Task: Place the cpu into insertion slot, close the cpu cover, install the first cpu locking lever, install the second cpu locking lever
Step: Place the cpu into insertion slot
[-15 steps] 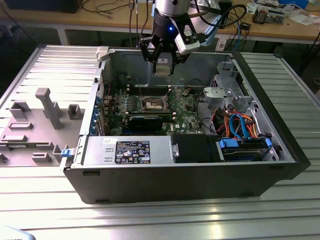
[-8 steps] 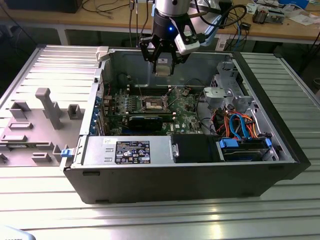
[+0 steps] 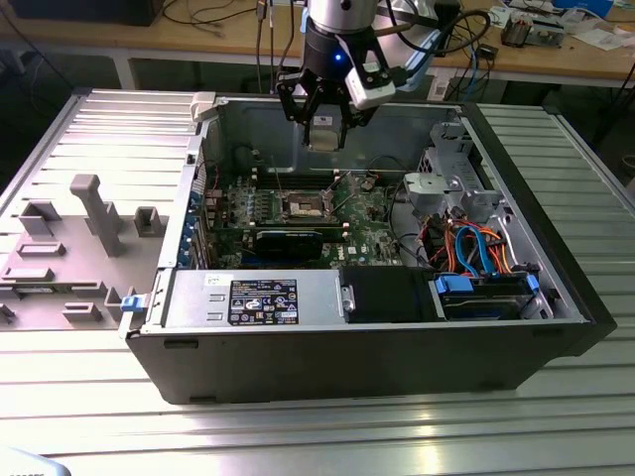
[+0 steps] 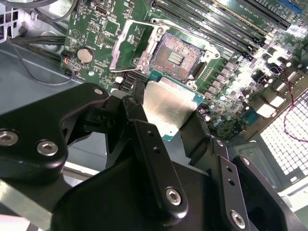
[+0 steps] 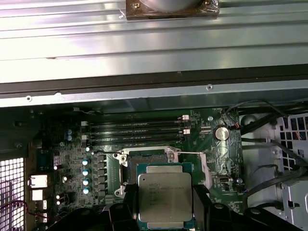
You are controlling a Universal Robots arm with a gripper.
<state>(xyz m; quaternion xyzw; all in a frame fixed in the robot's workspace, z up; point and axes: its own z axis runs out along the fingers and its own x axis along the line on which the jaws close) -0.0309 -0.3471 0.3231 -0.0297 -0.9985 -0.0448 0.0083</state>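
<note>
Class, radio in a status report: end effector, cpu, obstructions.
End effector shut on cpu, above the motherboard. Socket bare, cpu cover open. Nothing seen between cpu and socket.

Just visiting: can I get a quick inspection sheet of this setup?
Surface: ribbed silver metal table, bearing an open black computer case.
Job's things: small square silver-topped cpu held aloft; socket empty; thin silvery cpu cover flipped open.
Clutter: grey plastic fixture blocks at the exterior view's left.
Grippers: black gripper shut on the cpu.
Cables: orange and blue cables inside the case.
Surroundings: wooden bench with loose wires behind.
</note>
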